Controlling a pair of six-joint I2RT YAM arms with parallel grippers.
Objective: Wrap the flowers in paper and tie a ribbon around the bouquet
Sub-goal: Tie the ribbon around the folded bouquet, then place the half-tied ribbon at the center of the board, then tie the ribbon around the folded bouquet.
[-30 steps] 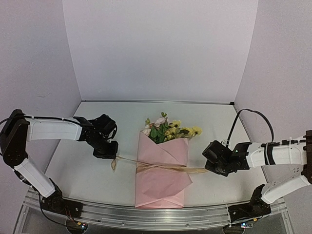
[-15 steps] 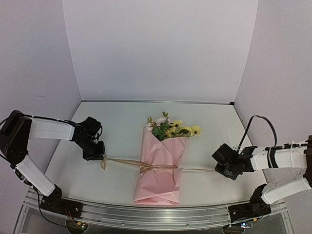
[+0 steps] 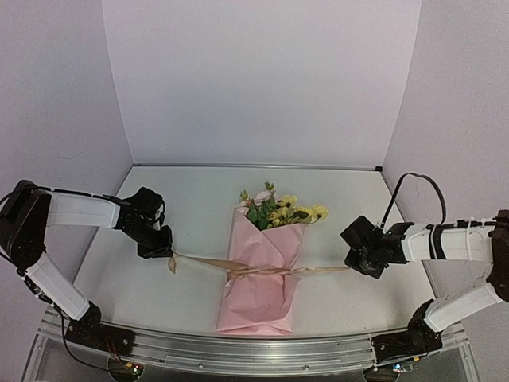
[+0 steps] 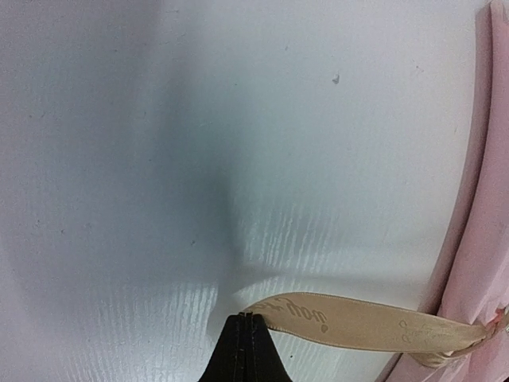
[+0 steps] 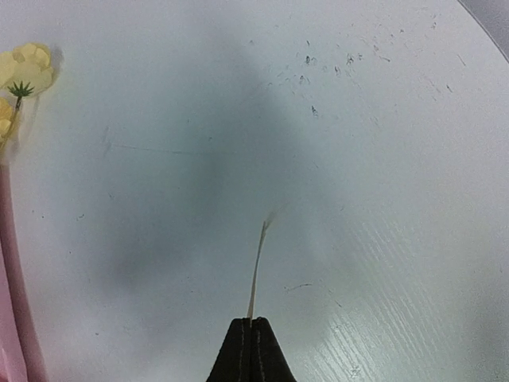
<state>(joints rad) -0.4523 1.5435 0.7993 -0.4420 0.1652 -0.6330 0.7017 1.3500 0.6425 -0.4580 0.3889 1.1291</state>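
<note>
**Ribbon stretched across the bouquet, one end pinched in each gripper**

The bouquet (image 3: 266, 243) lies flat on the table (image 3: 199, 199) with its blooms pointing away from the arm bases. The ribbon (image 3: 203, 262) crosses its waist, and the crossing looks like a knot. The left gripper (image 3: 165, 253), to the bouquet's left, has its jaws pressed together on one ribbon end. The right gripper (image 3: 351, 268), to the bouquet's right, nips the other end edge-on. The arms probably hold apart like this to draw the tie snug. The paper (image 3: 254, 306) is thin and soft pink, folded in diagonal creases and cinched in where the ribbon bites. The ribbon is narrow tan satin with faint script. The flowers (image 3: 274, 211) — pale yellow and pinkish-white, with green leaves — stick out of the cone's far end.
</note>
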